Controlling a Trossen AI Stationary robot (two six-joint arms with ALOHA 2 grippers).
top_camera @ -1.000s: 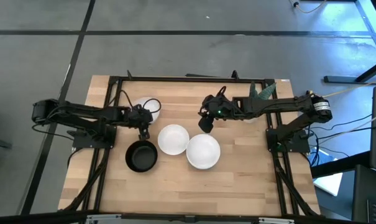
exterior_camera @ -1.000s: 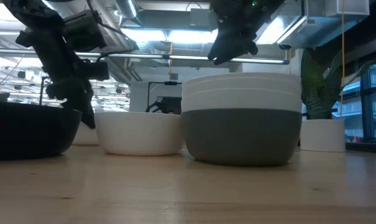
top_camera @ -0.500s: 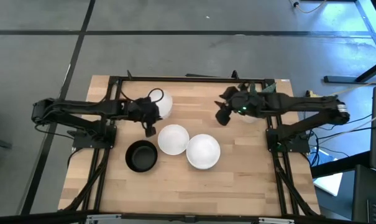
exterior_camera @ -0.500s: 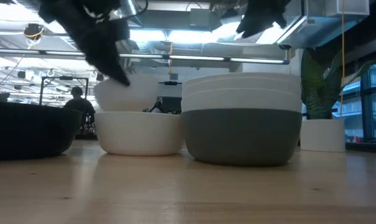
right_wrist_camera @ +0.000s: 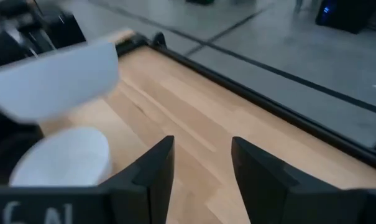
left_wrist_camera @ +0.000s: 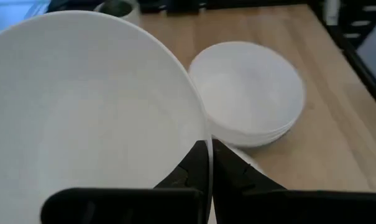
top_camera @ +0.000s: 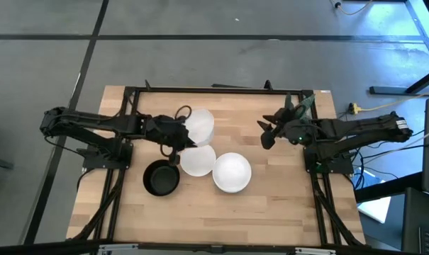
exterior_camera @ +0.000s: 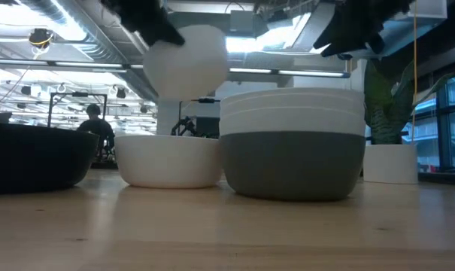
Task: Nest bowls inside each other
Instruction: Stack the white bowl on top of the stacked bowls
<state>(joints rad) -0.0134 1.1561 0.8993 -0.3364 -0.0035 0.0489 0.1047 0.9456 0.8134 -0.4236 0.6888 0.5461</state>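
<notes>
one white bowl (top_camera: 198,125) is riding in the air in the left claw (top_camera: 177,137), pinched by the rim: in the left wrist view one finger is sitting inside the rim, the other outside, with the rim edge between them. low view is showing it well clear of the table (top_camera: 271,205), tilted, above the single white bowl (top_camera: 198,159).

key relation: the carried bowl is hanging just far of that single white bowl, and partly overlapping its far edge in the high view. my read is that the drop target is either this bowl or the stack (top_camera: 232,172) to its right, the dark grey bowl with white ones nested in it, as the low view shows. cannot tell which. single bowl is the closer one, almost straight below; the stack means going on right and nearer. the bowl needs levelling, mouth up, before release, otherwise it is likely seating crooked.

black bowl (top_camera: 161,178) is sitting alone on the table, near-left of the single white bowl, just apart from it.

right claw (top_camera: 267,133) is hovering open and empty over the far right part of the table, well apart from all the bowls; fingers are clearly spread in its wrist view. left arm is the nearer one to every remaining bowl, so right is looking parked for now.

small potted plant (top_camera: 300,106) at the far right corner is not part of this.
</notes>
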